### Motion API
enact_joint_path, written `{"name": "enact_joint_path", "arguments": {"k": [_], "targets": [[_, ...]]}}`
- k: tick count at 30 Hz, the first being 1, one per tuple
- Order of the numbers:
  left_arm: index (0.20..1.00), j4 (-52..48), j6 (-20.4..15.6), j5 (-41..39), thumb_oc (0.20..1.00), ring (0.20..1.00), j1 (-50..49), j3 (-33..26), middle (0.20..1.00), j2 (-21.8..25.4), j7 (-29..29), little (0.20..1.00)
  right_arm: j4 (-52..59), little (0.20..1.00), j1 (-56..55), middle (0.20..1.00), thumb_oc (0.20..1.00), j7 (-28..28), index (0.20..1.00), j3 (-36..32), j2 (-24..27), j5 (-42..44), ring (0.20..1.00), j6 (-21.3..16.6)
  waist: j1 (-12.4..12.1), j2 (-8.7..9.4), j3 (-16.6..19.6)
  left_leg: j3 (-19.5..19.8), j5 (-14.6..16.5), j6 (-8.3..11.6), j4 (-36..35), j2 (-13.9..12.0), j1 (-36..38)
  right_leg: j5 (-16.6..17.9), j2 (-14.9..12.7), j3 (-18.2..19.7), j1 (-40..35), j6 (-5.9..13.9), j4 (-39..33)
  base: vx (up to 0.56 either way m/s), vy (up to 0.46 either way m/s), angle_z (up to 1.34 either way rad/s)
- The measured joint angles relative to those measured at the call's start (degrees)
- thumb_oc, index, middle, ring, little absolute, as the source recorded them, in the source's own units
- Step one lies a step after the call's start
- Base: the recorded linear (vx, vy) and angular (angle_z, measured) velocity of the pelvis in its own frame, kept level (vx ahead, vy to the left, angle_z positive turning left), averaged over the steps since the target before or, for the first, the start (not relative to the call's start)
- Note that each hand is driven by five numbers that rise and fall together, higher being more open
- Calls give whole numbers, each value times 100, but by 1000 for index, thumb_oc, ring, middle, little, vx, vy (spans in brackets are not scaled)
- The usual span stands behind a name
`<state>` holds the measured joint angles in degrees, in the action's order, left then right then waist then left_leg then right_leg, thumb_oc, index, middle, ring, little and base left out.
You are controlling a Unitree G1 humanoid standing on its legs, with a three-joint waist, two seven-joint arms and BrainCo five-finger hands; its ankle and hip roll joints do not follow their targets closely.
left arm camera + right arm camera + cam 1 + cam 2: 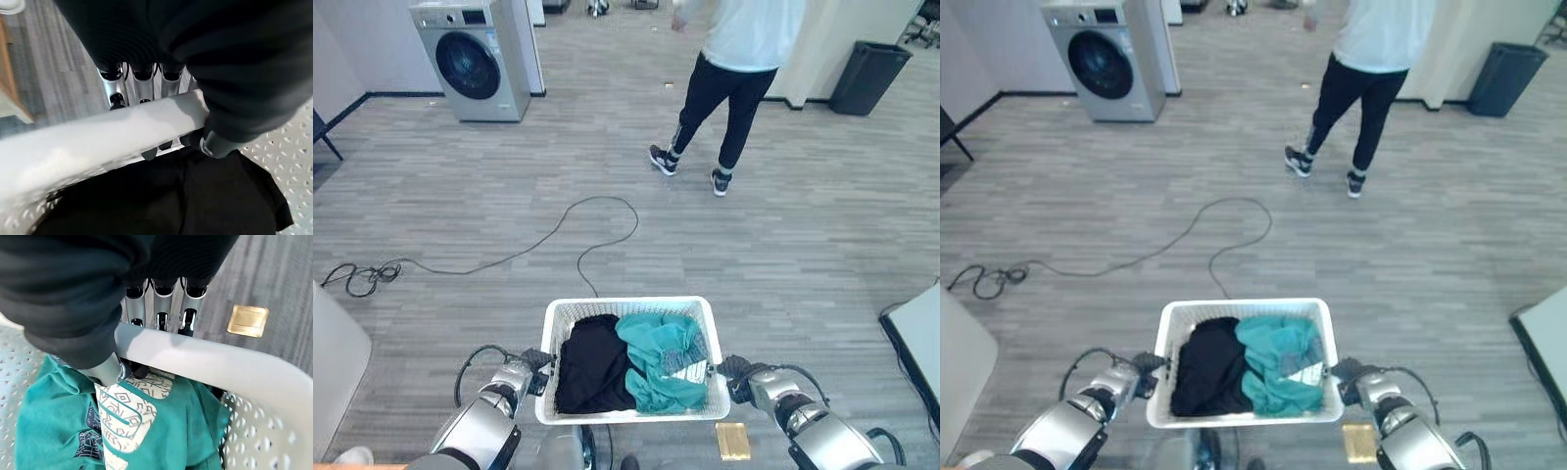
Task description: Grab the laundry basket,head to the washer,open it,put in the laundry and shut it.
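Note:
I hold a white perforated laundry basket (628, 307) in front of me, above the floor. Inside lie a black garment (592, 364) and a teal garment (658, 362) with a patterned patch. My left hand (523, 373) is curled round the basket's left rim (98, 132), fingers (142, 78) under it and thumb over it. My right hand (744, 374) is curled round the right rim (205, 360) in the same way. The grey front-loading washer (475, 59) stands far off at the upper left, its round door shut.
A person (729, 69) in dark trousers and a light top walks across the floor ahead. A black bin (868, 76) stands at the upper right. A brass floor plate (733, 441) lies beside the basket. A table edge (915, 328) shows at right.

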<state>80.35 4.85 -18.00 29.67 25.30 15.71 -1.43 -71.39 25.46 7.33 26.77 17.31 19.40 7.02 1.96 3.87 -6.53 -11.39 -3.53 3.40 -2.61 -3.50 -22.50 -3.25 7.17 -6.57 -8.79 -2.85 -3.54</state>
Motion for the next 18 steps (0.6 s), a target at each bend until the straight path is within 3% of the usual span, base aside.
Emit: {"name": "enact_joint_path", "arguments": {"k": [2, 5, 6, 7, 9, 10, 11, 13, 15, 16, 17, 18], "targets": [[200, 16, -80, -11, 200, 200, -70, -220, 200, -4, 48, 200, -126, 200, -6, 200, 200, -9, 200, 3, -97, -16, 200, -1, -214, 11, -68, 316, -28, -58, -325, 10, -45, -44, 73, 374, -290, 70, -92, 525, 178, -64], [200, 201, -95, -8, 200, 200, -91, -269, 200, -30, 43, 200, -328, 200, 22, 200, 200, 39, 200, 23, -177, -21, 200, -74, -288, -27, -56, 219, -230, -378, 104, 241, 341, -63, 42, 667, -780, 102, -68, 561, 275, -74], [200, 187, -94, -9, 200, 200, -257, -229, 200, -67, 43, 200, -325, 200, -126, 200, 200, 33, 200, 66, -180, -65, 200, -88, -297, -234, 119, 237, -145, -1145, 545, 258, 680, -296, 197, 847, -973, 423, 230, 689, 407, -76], [200, 177, -94, -6, 200, 200, -276, -131, 200, -64, 49, 200, -348, 200, -216, 200, 200, 34, 200, 65, -216, -68, 200, -85, -285, -187, 122, 350, -298, -1417, 664, 301, 778, -381, 178, 826, -965, 549, 486, 674, 415, -63], [200, 149, -98, 1, 200, 200, -366, 166, 200, -80, 42, 200, -353, 200, -557, 200, 200, 46, 200, 30, -240, -96, 200, -82, -251, -81, 152, 305, -260, -1495, 669, 381, 1181, -427, 54, 476, -536, 597, 2006, 500, 382, -12], [200, 127, -72, 13, 200, 200, -386, 429, 200, -117, 58, 200, -269, 200, -690, 200, 200, 64, 200, 40, -230, -151, 200, -57, -231, -5, 196, 264, 14, -1609, 631, 584, 1527, 4, -347, 46, 403, 611, 4169, 475, 415, -7], [200, 50, -68, 19, 200, 200, -397, 399, 200, -143, 71, 200, -136, 200, -714, 200, 200, 54, 200, -29, -157, -231, 200, -51, -205, -64, 168, 305, 116, -1558, 615, 784, 1767, -301, -922, -153, 1175, 708, 5380, 511, 395, -6], [200, -45, -52, 19, 200, 200, -361, 339, 200, -249, 114, 200, 3, 200, -670, 200, 200, 34, 200, -113, 4, -228, 200, -58, -176, -254, 54, 358, 583, -1838, 703, 967, 2053, -478, -1291, -83, 1888, 875, 5795, 525, 328, 11], [200, -47, -37, 11, 200, 200, -260, 252, 200, -262, 122, 200, 190, 200, -578, 200, 200, 19, 200, -323, 106, -224, 200, -141, -92, -608, -156, 512, 729, -1910, 532, 935, 2518, -691, -1152, -42, 2453, 872, 5712, 395, 154, 29], [200, -50, -48, 6, 200, 200, -169, 247, 200, -240, 116, 200, 206, 200, -531, 200, 200, 22, 200, -327, 123, -219, 200, -199, -110, -699, -192, 559, 617, -1660, 323, 919, 2789, -742, -1178, -294, 2594, 782, 5063, 567, 67, 38], [200, -53, -67, 9, 200, 200, 0, 239, 200, -199, 120, 200, 203, 200, -450, 200, 200, 30, 200, -319, 112, -208, 200, -201, -138, -708, -193, 673, 662, -1376, 144, 953, 3103, -682, -1208, -812, 2808, 756, 3804, 604, 25, 45], [200, -44, -60, 13, 200, 200, 63, 234, 200, -157, 116, 200, 188, 200, -401, 200, 200, 34, 200, -313, 80, -196, 200, -201, -69, -685, -183, 813, 757, -1214, 160, 952, 3175, -559, -1056, -617, 2862, 835, 2917, 452, 4, 72]]}}
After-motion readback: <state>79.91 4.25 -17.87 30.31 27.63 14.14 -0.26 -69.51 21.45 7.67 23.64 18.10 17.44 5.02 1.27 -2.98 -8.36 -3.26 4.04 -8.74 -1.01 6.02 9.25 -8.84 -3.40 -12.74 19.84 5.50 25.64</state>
